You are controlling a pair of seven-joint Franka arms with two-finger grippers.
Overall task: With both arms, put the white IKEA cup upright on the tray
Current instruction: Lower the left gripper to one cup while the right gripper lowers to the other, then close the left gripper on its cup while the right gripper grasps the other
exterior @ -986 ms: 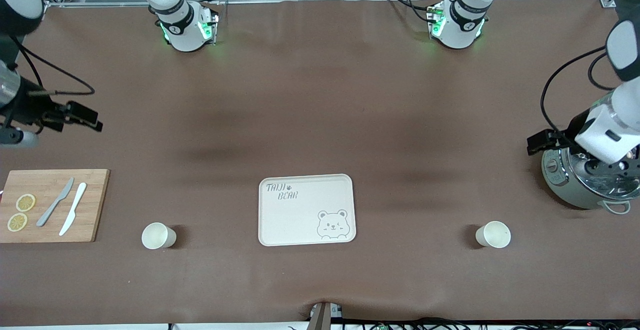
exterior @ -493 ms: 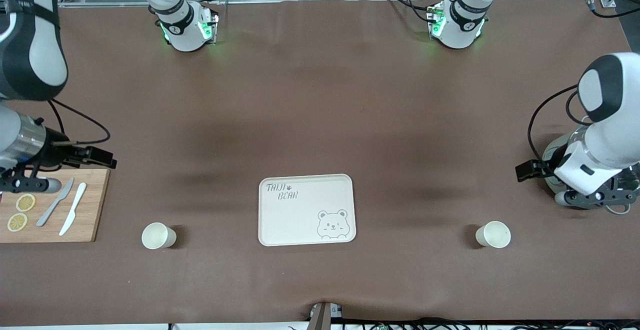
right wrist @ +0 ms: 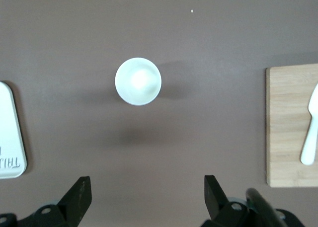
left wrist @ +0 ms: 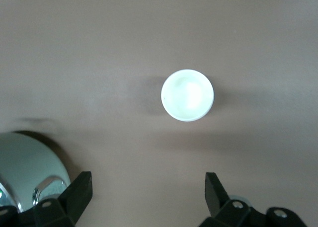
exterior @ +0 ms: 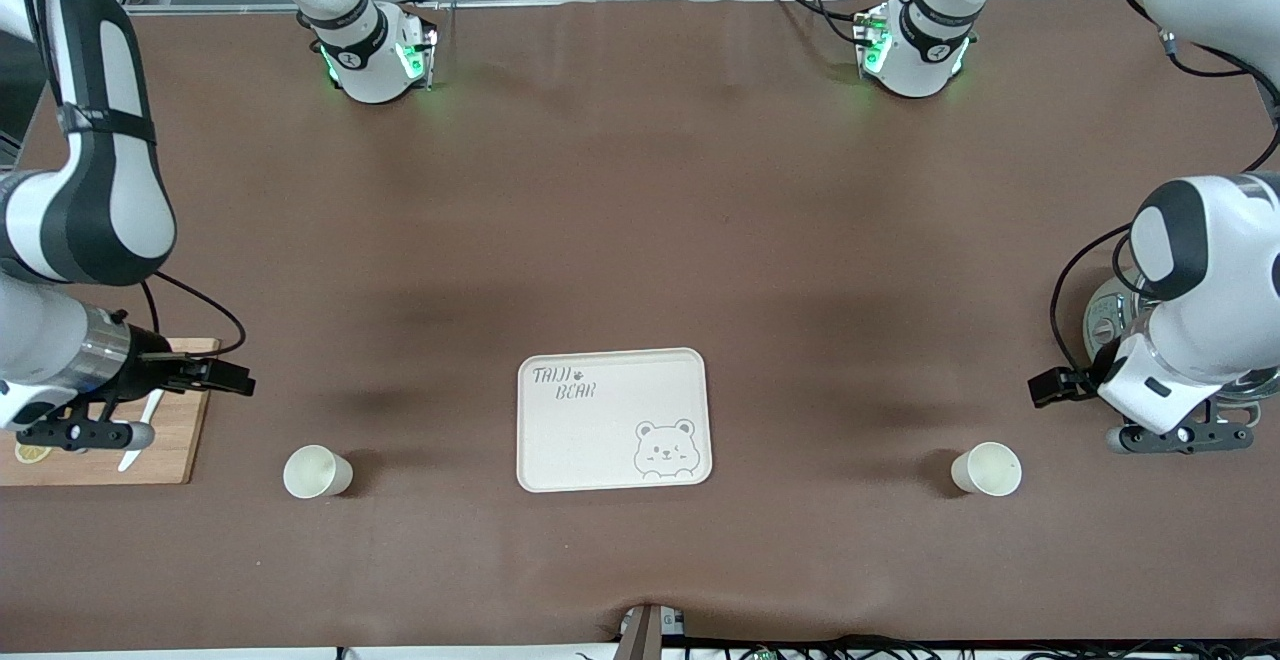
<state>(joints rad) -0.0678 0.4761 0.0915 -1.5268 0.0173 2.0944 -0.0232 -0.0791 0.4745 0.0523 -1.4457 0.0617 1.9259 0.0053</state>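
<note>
The cream tray point(exterior: 612, 420) with the bear print lies at the table's middle; its edge shows in the right wrist view point(right wrist: 10, 137). Two white cups stand upright on the table, level with the tray's nearer edge. One cup point(exterior: 317, 471) is toward the right arm's end and shows in the right wrist view point(right wrist: 138, 81). The other cup point(exterior: 986, 468) is toward the left arm's end and shows in the left wrist view point(left wrist: 188, 95). My right gripper point(exterior: 85, 432) point(right wrist: 146, 197) hangs open and empty over the cutting board's edge. My left gripper point(exterior: 1180, 437) point(left wrist: 147, 197) hangs open and empty beside the pot.
A wooden cutting board point(exterior: 165, 445) point(right wrist: 290, 125) with a lemon slice point(exterior: 30, 452) and a white knife point(right wrist: 310, 137) lies at the right arm's end. A metal pot point(exterior: 1105, 315) point(left wrist: 25, 172) stands at the left arm's end, partly under the left arm.
Both arms have swung lower in the front view, each bringing its gripper closer to the cup at its end. The cups and the tray have not moved.
</note>
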